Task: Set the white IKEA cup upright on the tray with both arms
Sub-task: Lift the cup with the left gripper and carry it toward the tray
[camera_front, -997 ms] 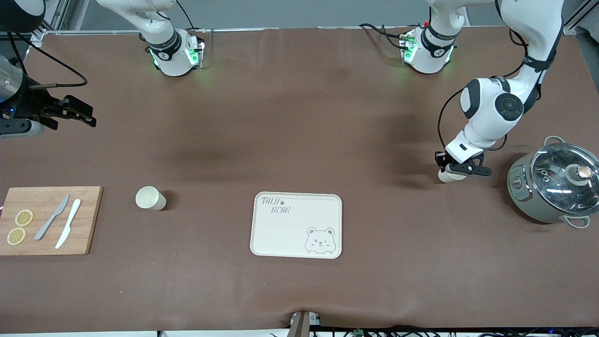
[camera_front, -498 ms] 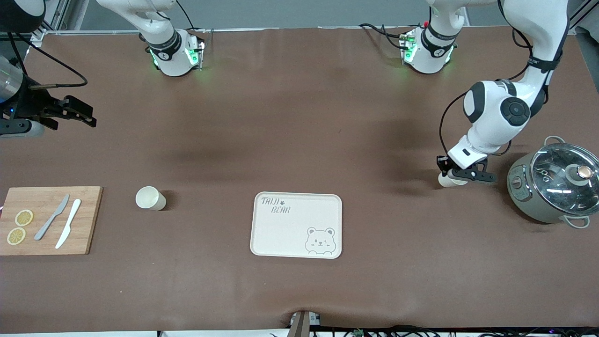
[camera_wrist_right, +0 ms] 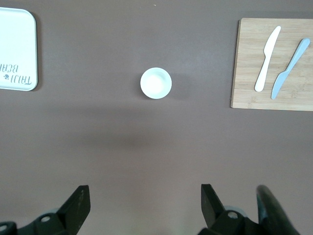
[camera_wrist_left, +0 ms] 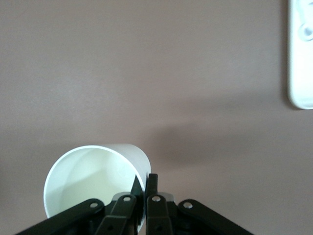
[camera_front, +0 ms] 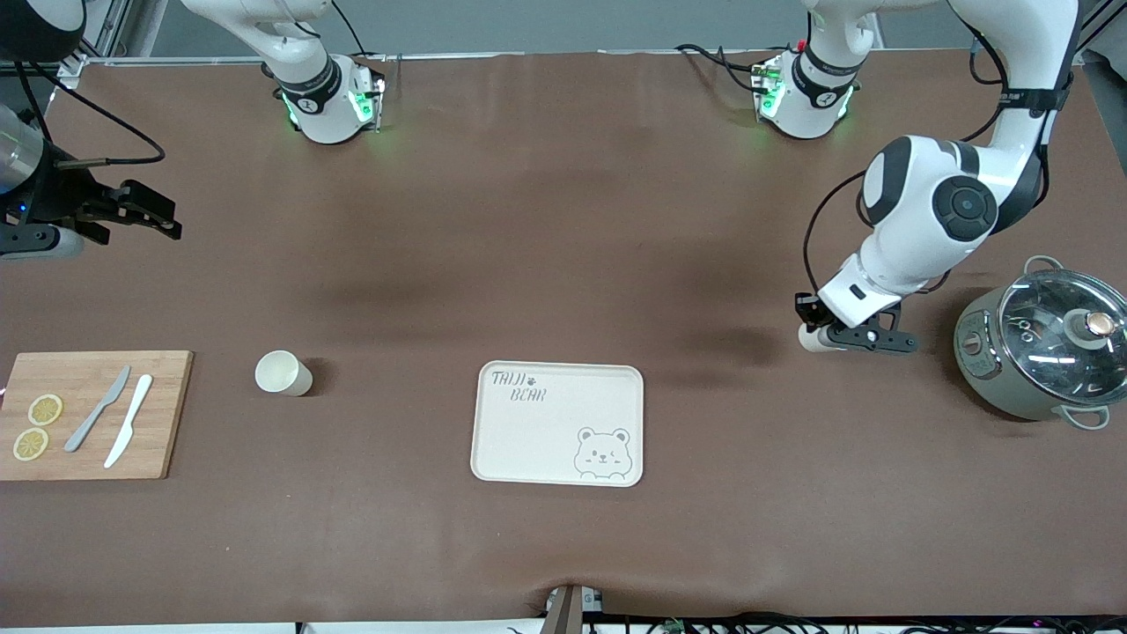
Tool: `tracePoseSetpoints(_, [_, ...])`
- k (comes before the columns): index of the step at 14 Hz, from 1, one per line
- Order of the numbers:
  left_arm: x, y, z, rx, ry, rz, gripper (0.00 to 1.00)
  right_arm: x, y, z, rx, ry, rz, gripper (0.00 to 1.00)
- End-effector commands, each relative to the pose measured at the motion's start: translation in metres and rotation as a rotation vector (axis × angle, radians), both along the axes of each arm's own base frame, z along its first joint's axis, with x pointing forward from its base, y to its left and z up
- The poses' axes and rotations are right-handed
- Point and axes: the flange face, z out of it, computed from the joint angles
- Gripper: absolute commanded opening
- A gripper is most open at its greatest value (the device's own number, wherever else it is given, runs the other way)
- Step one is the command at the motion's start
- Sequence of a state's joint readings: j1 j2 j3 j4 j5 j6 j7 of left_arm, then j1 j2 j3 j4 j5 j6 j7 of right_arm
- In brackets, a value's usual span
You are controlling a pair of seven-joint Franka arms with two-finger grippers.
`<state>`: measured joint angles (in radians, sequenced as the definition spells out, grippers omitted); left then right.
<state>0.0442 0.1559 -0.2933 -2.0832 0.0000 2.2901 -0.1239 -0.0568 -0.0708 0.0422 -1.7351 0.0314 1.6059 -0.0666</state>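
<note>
Left claw (camera_front: 852, 338): it hangs over the bare counter (camera_front: 563, 546) between the tray and the pot, and it pinches the rim wall of a white cup (camera_wrist_left: 95, 183), one finger inside and one outside, as the left wrist view shows.
Held cup: it seems lifted off the counter; its mouth faces the wrist camera, so I judge it roughly upright.
Second cup (camera_front: 283, 372): it stands on the counter between the tray and the wooden board (camera_front: 92, 414), its mouth up.
Tray (camera_front: 558, 423): it lies flat, nothing on it, well apart from both cups.
Right claw (camera_front: 141, 216): it waits high over the counter at the right arm's end, fingers spread wide, holding nothing.
Step in hand: I think it is the carry to the tray.
How to do it well: keep the cup level, because a rim pinch can let it swing; come over a plain part of the tray, lower until the base sits flat, and only then release.
Risk: the pot (camera_front: 1043, 348) is near the left arm, so the move should go away from it.
</note>
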Motion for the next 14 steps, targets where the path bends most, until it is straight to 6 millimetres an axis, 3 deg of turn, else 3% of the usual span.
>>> tracePoseSetpoints(1, [0.006,-0.038,0.027,0.061,-0.018,0.031,0.0,0.004,0.002,0.004,-0.015,-0.003,-0.006,1.0])
tracePoseSetpoints(6, [0.022,-0.112,0.055,0.079,0.02,0.072,0.0,0.005,0.002,0.004,-0.015,-0.004,-0.006,1.0])
tracePoseSetpoints(10, [0.047,-0.173,0.053,0.174,0.022,0.087,0.0,0.004,0.002,0.004,-0.015,-0.003,-0.006,1.0])
tracePoseSetpoints(14, [0.055,-0.206,0.047,0.174,0.006,0.124,0.0,0.004,0.001,0.004,-0.015,-0.003,-0.007,1.0])
